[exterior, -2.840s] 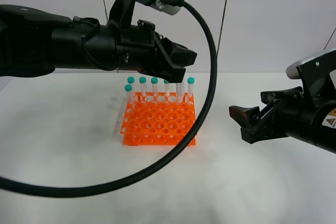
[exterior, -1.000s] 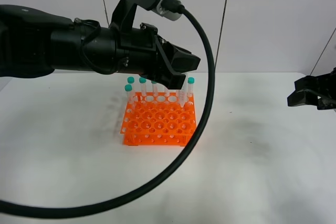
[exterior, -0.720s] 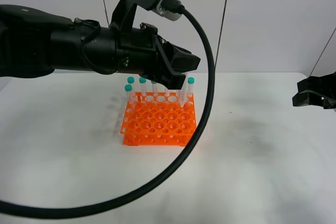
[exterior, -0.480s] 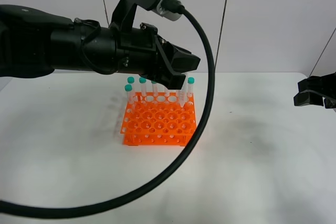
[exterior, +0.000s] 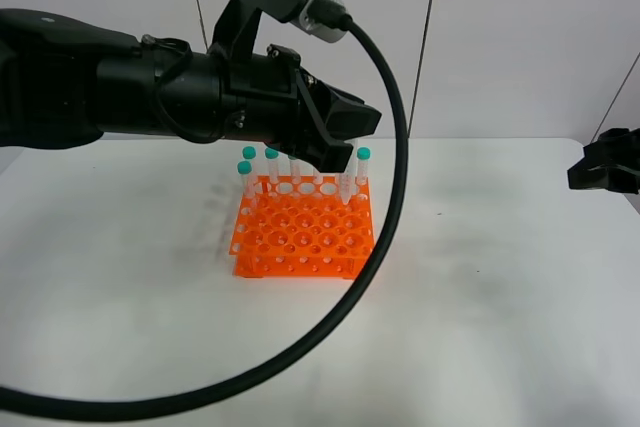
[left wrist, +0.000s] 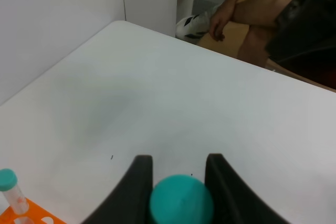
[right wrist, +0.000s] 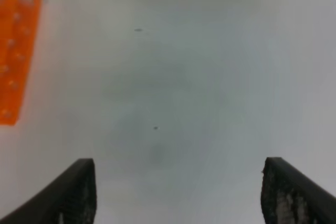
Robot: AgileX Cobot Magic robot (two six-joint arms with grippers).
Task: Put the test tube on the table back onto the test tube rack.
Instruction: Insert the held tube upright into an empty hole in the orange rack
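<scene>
The right gripper (exterior: 603, 169), jaws apart and empty, has withdrawn from beside the test tube rack (exterior: 300, 232) to the 3 o'clock edge of the table (exterior: 480, 327). The left gripper (exterior: 338, 155) has barely moved. It is clamped on the test tube (left wrist: 181, 200) by its teal cap, above the rack's back row at about 1 o'clock. Judgement: insertion is left to the left arm alone, and release is not yet done. The tube's long axis is near vertical, cap up, tapered tip down toward a hole. Seating depth cannot be confirmed.
</scene>
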